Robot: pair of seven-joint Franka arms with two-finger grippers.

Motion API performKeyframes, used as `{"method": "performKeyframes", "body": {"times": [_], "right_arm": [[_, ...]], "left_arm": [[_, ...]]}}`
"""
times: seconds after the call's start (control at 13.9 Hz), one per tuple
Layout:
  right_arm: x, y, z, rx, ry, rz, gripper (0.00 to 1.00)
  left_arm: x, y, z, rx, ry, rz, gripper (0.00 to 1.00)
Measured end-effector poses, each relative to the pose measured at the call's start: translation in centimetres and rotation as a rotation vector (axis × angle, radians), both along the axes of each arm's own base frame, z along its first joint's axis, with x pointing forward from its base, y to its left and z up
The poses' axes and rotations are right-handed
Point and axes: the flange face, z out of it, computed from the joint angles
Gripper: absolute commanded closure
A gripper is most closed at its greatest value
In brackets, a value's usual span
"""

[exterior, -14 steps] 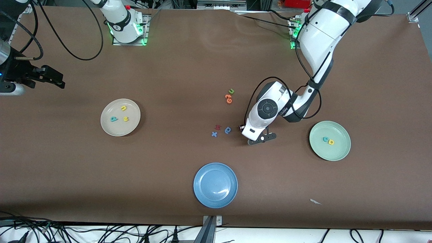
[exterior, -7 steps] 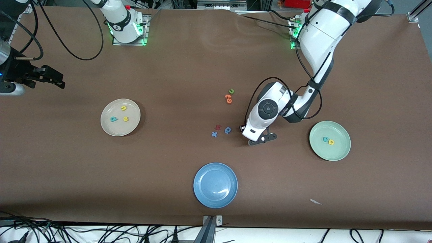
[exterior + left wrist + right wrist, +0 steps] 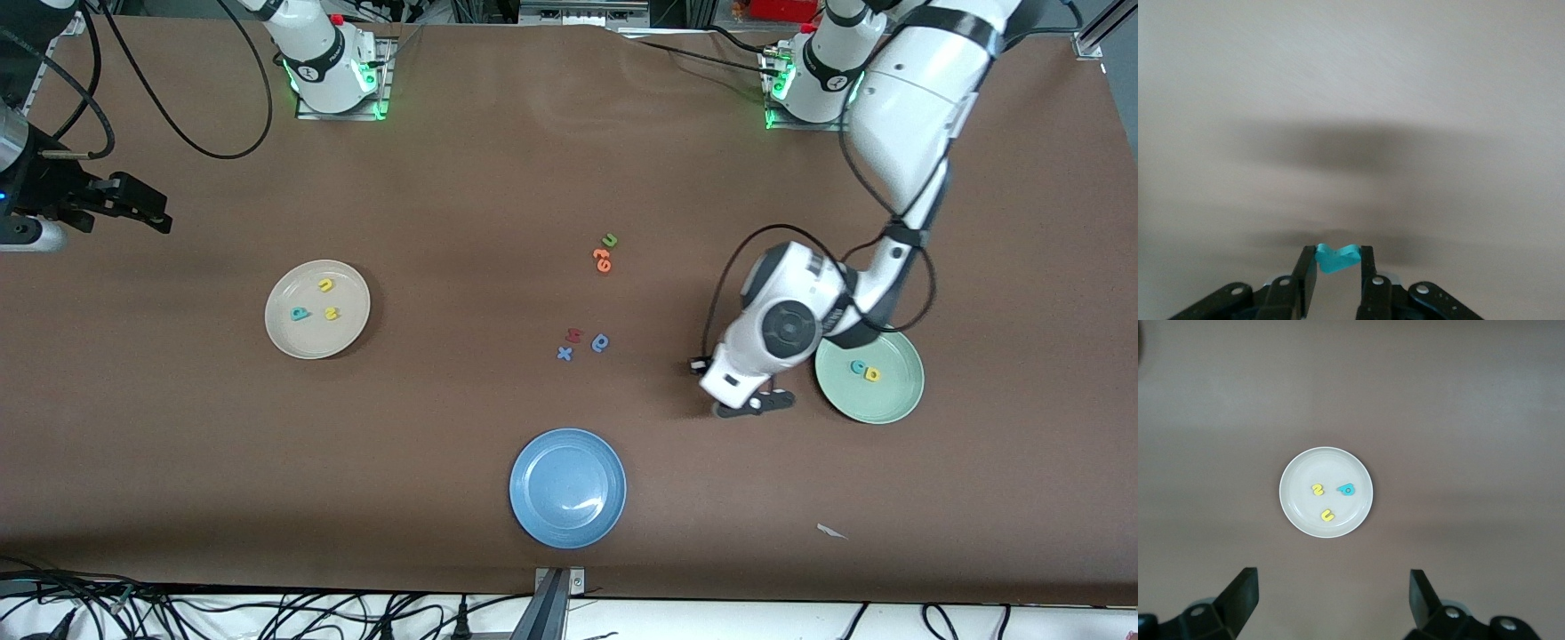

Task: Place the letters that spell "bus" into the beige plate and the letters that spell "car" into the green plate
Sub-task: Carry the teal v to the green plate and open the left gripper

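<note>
My left gripper (image 3: 754,406) is shut on a small teal letter (image 3: 1337,258), the "r", pinched between both fingers (image 3: 1308,267). It hangs over bare table just beside the green plate (image 3: 889,402), on the side toward the table's middle. In that plate lie a teal "c" (image 3: 858,366) and a yellow "a" (image 3: 873,375). The beige plate (image 3: 307,340) holds a yellow "u" (image 3: 326,284), a teal "b" (image 3: 300,313) and a yellow "s" (image 3: 331,313). My right gripper (image 3: 133,206) waits open at the right arm's end, high over the beige plate (image 3: 1291,510).
A blue plate (image 3: 567,516) sits nearest the front camera. Loose letters lie mid-table: a green "u" (image 3: 609,240), orange letters (image 3: 602,260), a red one (image 3: 573,335), a blue round one (image 3: 600,342) and a blue "x" (image 3: 564,353). A paper scrap (image 3: 831,532) lies near the front edge.
My left arm has swung from beside the blue round letter toward the green plate, carrying the teal letter. The right arm has not moved.
</note>
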Motion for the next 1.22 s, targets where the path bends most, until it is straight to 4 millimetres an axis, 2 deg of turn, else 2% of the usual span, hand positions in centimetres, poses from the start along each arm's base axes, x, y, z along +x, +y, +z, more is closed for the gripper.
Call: {"method": "performKeyframes", "body": {"times": [0.14, 0.29, 0.5, 0.58, 0.65, 0.72, 1.01, 1.22], "right_arm": [[0.0, -0.1, -0.2, 0.0, 0.003, -0.003, 0.0], [0.0, -0.1, -0.2, 0.0, 0.004, -0.005, 0.0], [0.0, -0.1, -0.2, 0.0, 0.004, -0.005, 0.0], [0.0, -0.1, -0.2, 0.0, 0.004, -0.005, 0.0], [0.0, -0.1, -0.2, 0.0, 0.004, -0.005, 0.0], [0.0, -0.1, -0.2, 0.0, 0.004, -0.005, 0.0], [0.0, -0.1, -0.2, 0.0, 0.004, -0.005, 0.0], [0.0, -0.1, -0.2, 0.0, 0.004, -0.005, 0.0]], "left_arm": [[1.4, 5.8, 1.2, -0.003, 0.019, -0.055, 0.76], [1.9, 10.6, 1.7, -0.006, 0.05, -0.103, 0.75], [2.1, 15.7, 1.4, 0.034, 0.077, -0.193, 0.69], [1.9, 16.6, 1.2, 0.047, 0.091, -0.217, 0.47], [1.7, 17.2, 0.9, 0.052, 0.11, -0.232, 0.11], [1.4, 17.4, 0.7, 0.052, 0.131, -0.252, 0.0], [1.3, 17.3, 0.8, 0.047, 0.142, -0.286, 0.0], [2.5, 18.2, 3.0, 0.053, 0.098, -0.271, 0.0]]}}
